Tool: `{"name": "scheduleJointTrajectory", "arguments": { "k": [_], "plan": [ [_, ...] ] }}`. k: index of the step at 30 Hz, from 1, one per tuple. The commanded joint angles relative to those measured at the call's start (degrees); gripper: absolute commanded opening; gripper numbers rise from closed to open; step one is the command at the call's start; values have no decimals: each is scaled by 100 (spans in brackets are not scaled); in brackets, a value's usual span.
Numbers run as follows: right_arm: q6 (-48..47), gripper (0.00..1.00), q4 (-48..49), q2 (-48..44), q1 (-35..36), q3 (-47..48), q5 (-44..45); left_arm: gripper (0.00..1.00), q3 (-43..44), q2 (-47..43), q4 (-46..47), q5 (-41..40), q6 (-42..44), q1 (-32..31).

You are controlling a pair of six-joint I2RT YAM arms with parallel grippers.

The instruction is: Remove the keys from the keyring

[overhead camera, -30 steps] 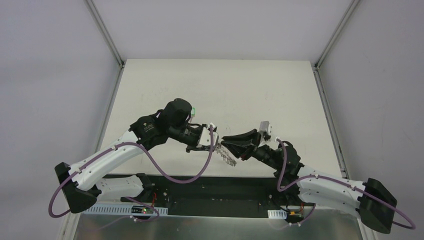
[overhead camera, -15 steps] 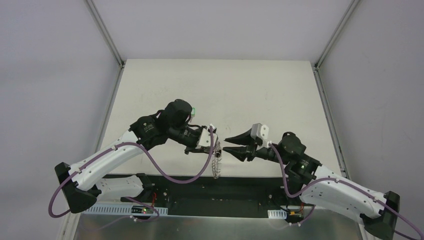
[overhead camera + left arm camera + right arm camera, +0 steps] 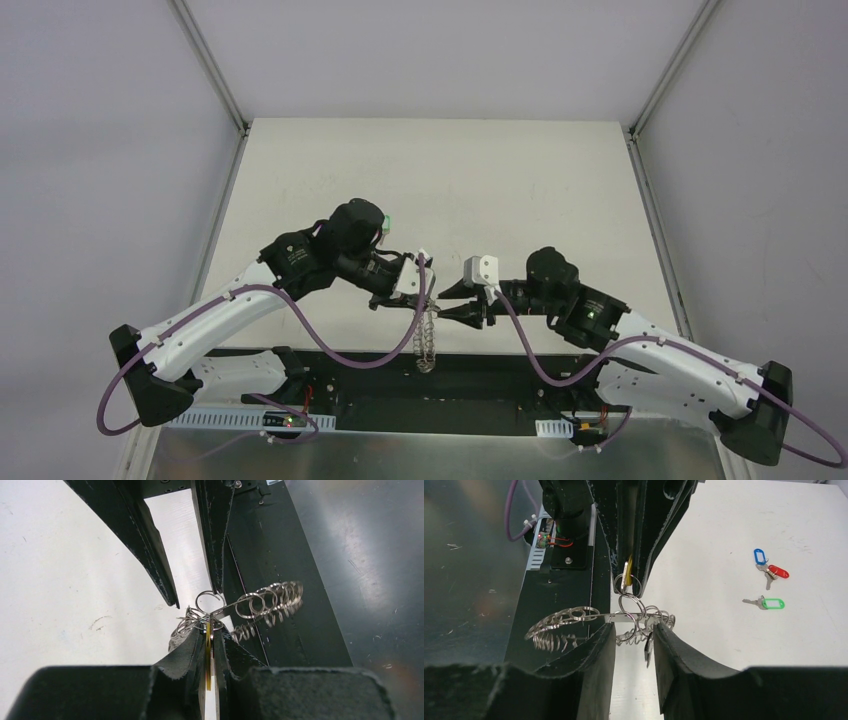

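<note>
Near the front edge of a pale table (image 3: pixel 500 180), 2 robot arms meet tip to tip above a dark base rail (image 3: pixel 480 375).

The left gripper (image 3: pixel 423 297) is pinched fully closed on the last attached key, the yellow-tagged key (image 3: pixel 626 575). Nothing else holds the load up. The right gripper (image 3: pixel 450 302) has its jaws partway open, 1 finger on each side of the ring's flat band. It grips nothing that can be seen.

The keyring (image 3: pixel 428 340) hangs in the air below the left gripper, partly over the rail rather than over the table. Its edge is a frill of wire loops that trails to 1 side. 3 freed keys lie well apart from it on the table: the green-tagged key (image 3: pixel 772 603), the red-tagged key (image 3: pixel 779 571) and the blue-tagged key (image 3: pixel 759 556).

A small split ring (image 3: pixel 627 586) joins the yellow tag to the keyring.

Likely risks:
- The slim tag could slide out of the left pinch if the right jaws close and pull at an angle. The keyring would then drop onto the rail.
- The right fingers may close on the wire loops instead of the flat band, so the ring twists or snags.
- A swinging ring could leave the closing jaws with nothing between them.
</note>
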Motion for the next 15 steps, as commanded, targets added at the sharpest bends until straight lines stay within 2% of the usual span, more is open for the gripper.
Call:
{"name": "scheduleJointTrajectory", "arguments": {
  "k": [1,15],
  "plan": [
    [-200,39,71,113,-14,381,-429,0,-6,-123,144,392,146,-9],
    [-54,39,614,487,-10,418,-733,0,-28,-102,142,591,165,-1]
  ]
}}
